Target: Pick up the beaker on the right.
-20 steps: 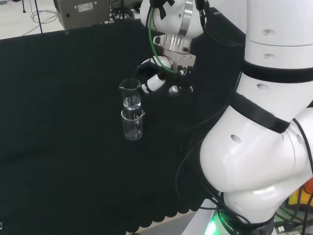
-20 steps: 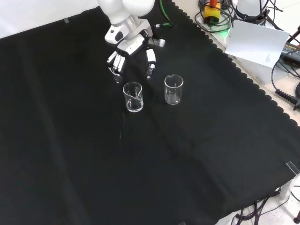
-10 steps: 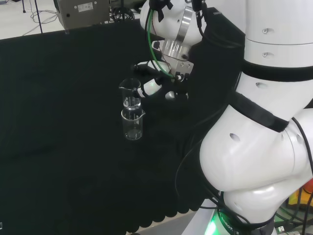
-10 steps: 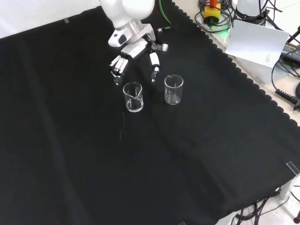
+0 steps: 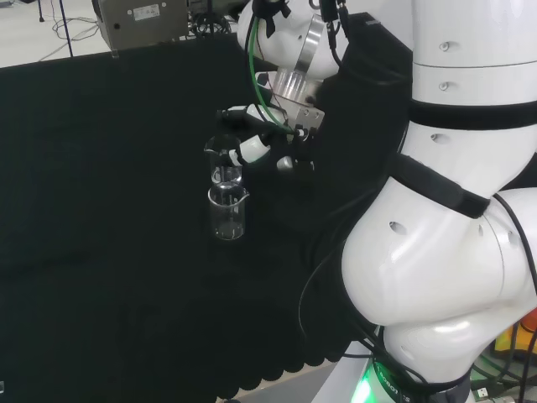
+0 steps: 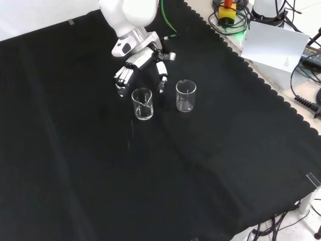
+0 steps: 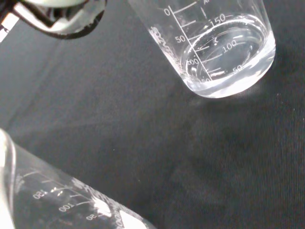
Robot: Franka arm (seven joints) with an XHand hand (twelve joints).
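Fingers [image 6: 122, 76] spread, slightly bent, holding nothing; thumb [image 6: 162, 75] apart from them. Hand [image 6: 140, 63] hovers just behind left beaker [image 6: 142, 104] in front view, fingertips near its rim, contact not clear. Right beaker [image 6: 185, 95] stands upright just beside left beaker, to its right in front view, apart from hand. In head view, right beaker [image 5: 227, 212] sits nearer camera than left beaker [image 5: 224, 164]. Both rest on black-cloth desk [image 6: 210, 165].
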